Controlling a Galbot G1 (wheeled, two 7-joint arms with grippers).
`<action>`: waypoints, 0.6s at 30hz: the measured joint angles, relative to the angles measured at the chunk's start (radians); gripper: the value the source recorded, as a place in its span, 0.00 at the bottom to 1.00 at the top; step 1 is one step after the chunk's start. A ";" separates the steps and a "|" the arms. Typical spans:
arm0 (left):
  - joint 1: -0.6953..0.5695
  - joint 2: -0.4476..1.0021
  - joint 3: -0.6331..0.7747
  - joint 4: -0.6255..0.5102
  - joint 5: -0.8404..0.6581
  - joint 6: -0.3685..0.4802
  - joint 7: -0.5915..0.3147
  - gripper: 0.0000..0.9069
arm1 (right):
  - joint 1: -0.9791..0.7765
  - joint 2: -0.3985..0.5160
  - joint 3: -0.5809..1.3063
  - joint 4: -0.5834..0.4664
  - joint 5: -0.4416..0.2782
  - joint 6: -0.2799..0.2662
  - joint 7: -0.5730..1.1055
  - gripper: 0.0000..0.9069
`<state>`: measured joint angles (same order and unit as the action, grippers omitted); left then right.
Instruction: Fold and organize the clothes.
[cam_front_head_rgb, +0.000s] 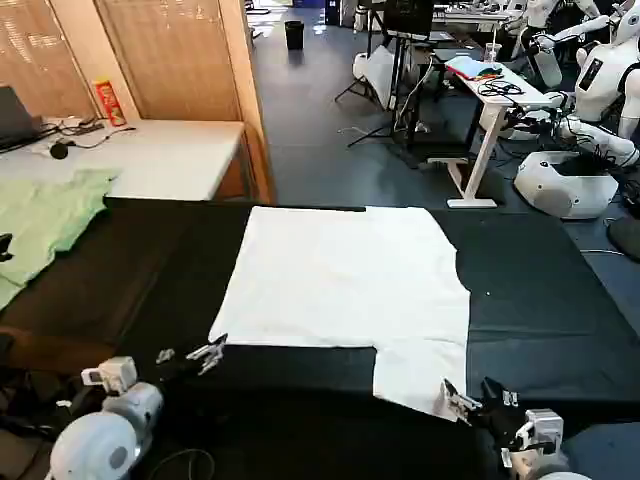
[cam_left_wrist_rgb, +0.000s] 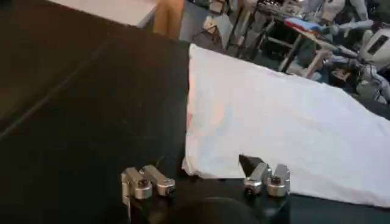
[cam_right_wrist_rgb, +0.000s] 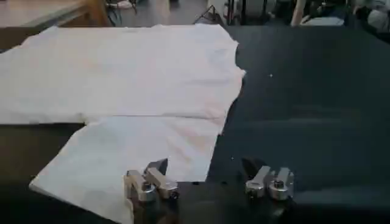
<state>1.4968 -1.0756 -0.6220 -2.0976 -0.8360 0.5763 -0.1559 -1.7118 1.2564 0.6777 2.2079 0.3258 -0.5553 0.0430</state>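
The white T-shirt (cam_front_head_rgb: 345, 280) lies flat on the black surface (cam_front_head_rgb: 540, 290), plain side up, its body spread wide across the middle and one sleeve (cam_front_head_rgb: 420, 375) reaching toward the near edge on the robot's right. The left gripper (cam_front_head_rgb: 192, 355) sits low at the near left corner of the shirt; in the left wrist view its fingers (cam_left_wrist_rgb: 146, 182) are spread wide apart, holding nothing, one of them over bare black cloth and the other just at the shirt's near hem (cam_left_wrist_rgb: 244, 173), where it seems to touch the fabric's edge. The right gripper (cam_front_head_rgb: 470, 402) is down at the near end of the sleeve; in the right wrist view its fingers (cam_right_wrist_rgb: 149, 182) are likewise spread wide, one resting over the white sleeve fabric (cam_right_wrist_rgb: 128, 158) and the other above the black surface beside it, with no cloth pinched between them. A light green garment (cam_front_head_rgb: 45, 225) lies well apart at the far left, draped where the black surface meets a pale table (cam_front_head_rgb: 170, 155).
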 joint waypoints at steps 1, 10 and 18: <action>-0.002 -0.002 0.001 0.007 0.009 0.004 0.011 0.97 | 0.001 0.003 -0.005 -0.001 -0.004 -0.001 0.001 0.97; -0.022 -0.021 0.020 0.052 0.026 -0.017 0.021 0.17 | -0.014 0.027 -0.018 -0.008 -0.008 -0.017 0.018 0.71; -0.024 -0.026 0.027 0.070 0.052 -0.028 0.028 0.00 | -0.023 0.041 -0.022 -0.001 -0.009 -0.017 0.020 0.12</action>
<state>1.4732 -1.1020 -0.5946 -2.0277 -0.7844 0.5486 -0.1279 -1.7350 1.2974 0.6559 2.2070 0.3172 -0.5724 0.0634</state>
